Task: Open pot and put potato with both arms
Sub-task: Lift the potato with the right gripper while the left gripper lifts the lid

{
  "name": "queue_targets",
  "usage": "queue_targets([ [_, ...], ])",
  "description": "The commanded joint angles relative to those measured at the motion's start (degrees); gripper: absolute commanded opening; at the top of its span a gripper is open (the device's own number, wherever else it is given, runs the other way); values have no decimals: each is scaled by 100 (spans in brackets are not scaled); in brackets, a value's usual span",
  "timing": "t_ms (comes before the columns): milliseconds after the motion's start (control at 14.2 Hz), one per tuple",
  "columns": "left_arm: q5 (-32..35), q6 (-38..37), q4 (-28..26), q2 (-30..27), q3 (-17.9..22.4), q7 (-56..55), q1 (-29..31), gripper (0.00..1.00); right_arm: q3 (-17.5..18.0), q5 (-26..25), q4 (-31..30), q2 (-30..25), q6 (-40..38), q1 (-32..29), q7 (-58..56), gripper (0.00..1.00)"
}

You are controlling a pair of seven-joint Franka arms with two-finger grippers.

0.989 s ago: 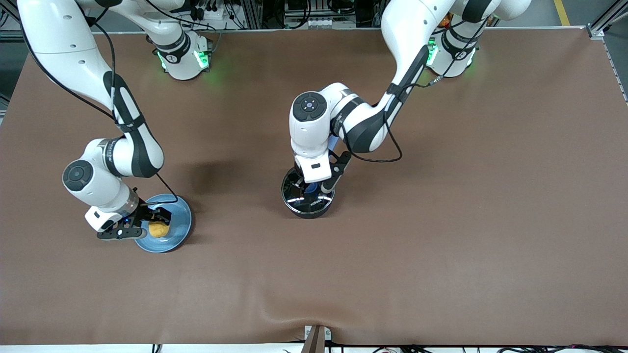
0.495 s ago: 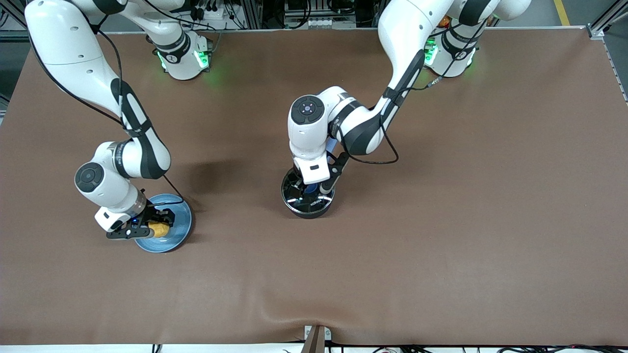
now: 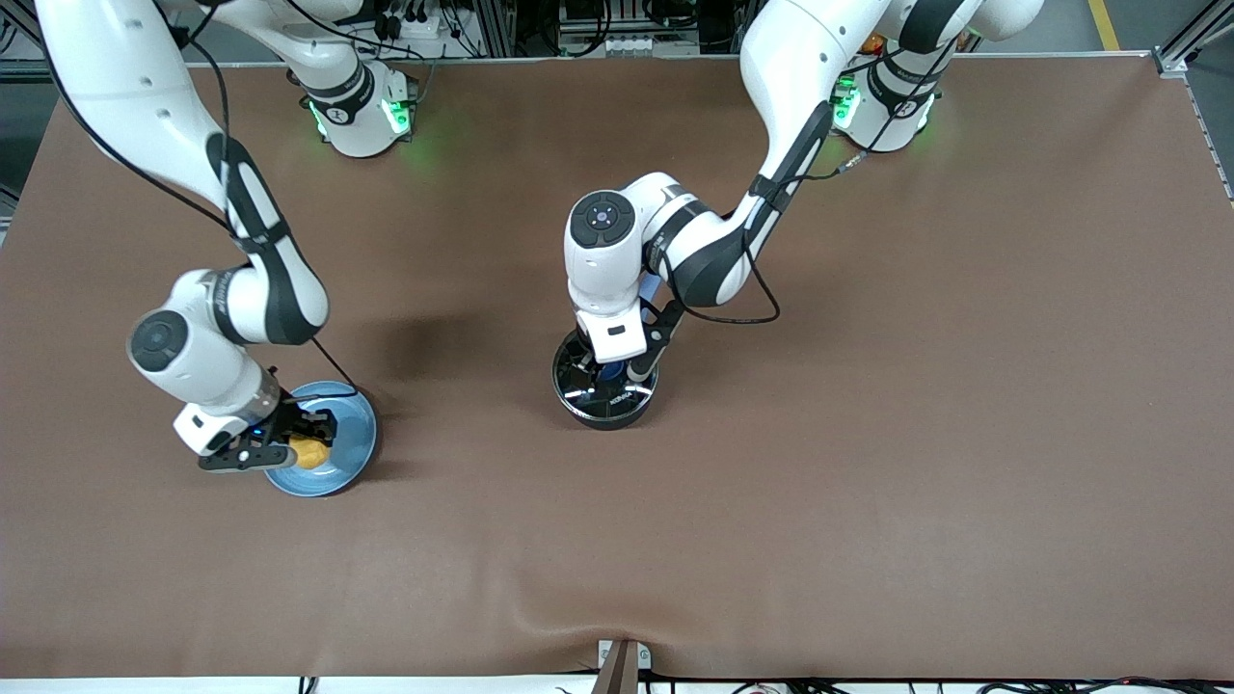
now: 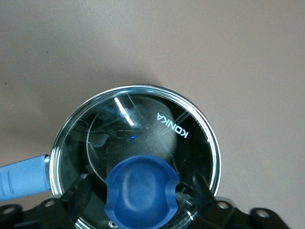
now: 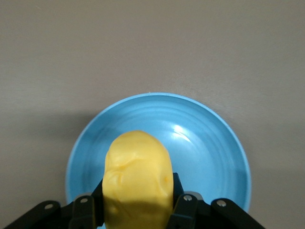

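Observation:
The pot [image 3: 605, 400] stands mid-table with its glass lid [image 4: 143, 129] on; its blue handle [image 4: 21, 179] points out from under the left arm. My left gripper [image 3: 609, 371] hangs low over the lid, open, with its fingers [image 4: 83, 191] on either side of the blue lid knob [image 4: 142, 191] and a gap between each finger and the knob. The yellow potato [image 3: 310, 451] is over the light-blue plate [image 3: 352, 434] toward the right arm's end. My right gripper [image 3: 307, 445] is shut on the potato [image 5: 138, 181], with its fingers [image 5: 180, 195] pressed on both sides.
Bare brown table surrounds the pot and the plate [image 5: 209, 143]. The two arm bases stand along the table's edge farthest from the front camera. A small bracket [image 3: 622, 660] sits at the table's edge nearest the camera.
The right arm's wrist and elbow shifted while its gripper stayed at the potato over the plate. The left arm barely moved and stays over the lid knob.

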Motion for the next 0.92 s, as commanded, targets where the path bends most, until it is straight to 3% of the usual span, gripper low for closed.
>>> queue_targets([
  [0, 15, 2, 182, 145, 16, 48, -33, 90, 33, 123, -171, -1060, -1173, -38, -14, 12],
  [71, 6, 2, 182, 145, 7, 48, -33, 78, 33, 123, -163, -1350, -1613, -38, -14, 12],
  [212, -107, 2, 182, 136, -37, 57, -7, 43, 24, 123, -84, -1826, -2387, -56, -5, 3],
  [353, -239, -7, 182, 92, -37, 170, 19, 10, 6, 123, 179, -2187, -3161, -56, 4, 3],
  [424, -309, -33, 173, 49, -37, 319, 46, 0, 6, 123, 372, -2310, -3547, -56, 4, 3],
  [636, -363, -121, 156, -241, -37, 479, 212, 0, -11, 114, 1170, -2443, -4673, -99, 4, 3],
  [848, -398, -514, -1, -1082, -11, 793, 335, 0, -3, 79, 1499, -2399, -4800, -188, -5, 4],
])
